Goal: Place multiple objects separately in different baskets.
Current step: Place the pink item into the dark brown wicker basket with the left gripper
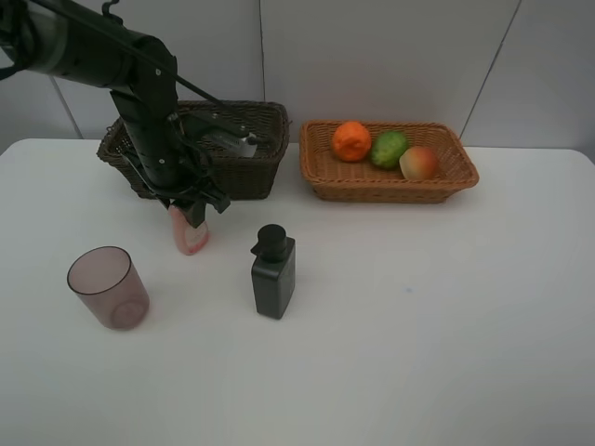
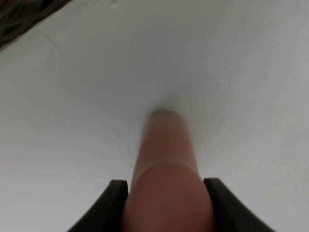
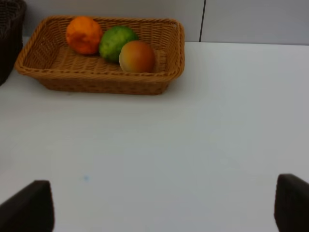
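the left gripper [image 1: 192,214], clamped on the pink bottle [image 1: 191,238] left of centre, just in front of the dark basket [image 1: 251,177], grips its upper end only, so the bottle may pivot or slip on lifting; the right gripper [image 3: 161,205] stands wide and empty.

The high camera stood in front of the table [image 1: 418,372] and looked down on it from some way off. It took in the whole top, with the dark basket [image 1: 246,177] in the upper left of its frame and the tan basket [image 1: 390,193] in the upper right. The left wrist camera sat just behind the left gripper [image 2: 166,186], aimed at the tabletop, so near the pink bottle [image 2: 166,154] that it blurred. The right wrist camera looked low over the table past the right gripper [image 3: 159,205] towards the tan basket, which it shared with the high view. The bottle showed in the high and left wrist views.
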{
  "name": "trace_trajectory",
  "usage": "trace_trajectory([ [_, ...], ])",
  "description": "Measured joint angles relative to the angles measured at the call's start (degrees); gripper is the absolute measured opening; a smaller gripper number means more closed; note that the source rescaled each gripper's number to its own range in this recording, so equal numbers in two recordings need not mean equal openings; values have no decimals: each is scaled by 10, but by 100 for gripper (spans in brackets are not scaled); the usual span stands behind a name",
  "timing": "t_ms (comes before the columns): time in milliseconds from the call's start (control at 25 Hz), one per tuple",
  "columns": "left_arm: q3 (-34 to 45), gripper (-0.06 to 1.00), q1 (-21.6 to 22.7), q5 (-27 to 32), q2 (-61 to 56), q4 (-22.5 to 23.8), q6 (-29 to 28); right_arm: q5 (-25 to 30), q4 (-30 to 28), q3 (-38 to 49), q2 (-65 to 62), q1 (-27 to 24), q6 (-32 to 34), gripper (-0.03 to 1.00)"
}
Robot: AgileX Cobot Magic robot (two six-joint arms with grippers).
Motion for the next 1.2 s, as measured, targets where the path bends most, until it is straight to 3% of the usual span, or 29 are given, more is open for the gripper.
trace_trajectory([
  [680, -3, 0, 0, -3, 0, 0, -1, 0, 0, 0, 0, 0, 0, 100],
  [880, -53, 0, 0, 66, -18, 0, -54, 0, 0, 0, 0, 0, 0, 100],
  [1200, -210, 0, 4, 196, -37, 0, -116, 0, 0, 0, 0, 0, 0, 100],
])
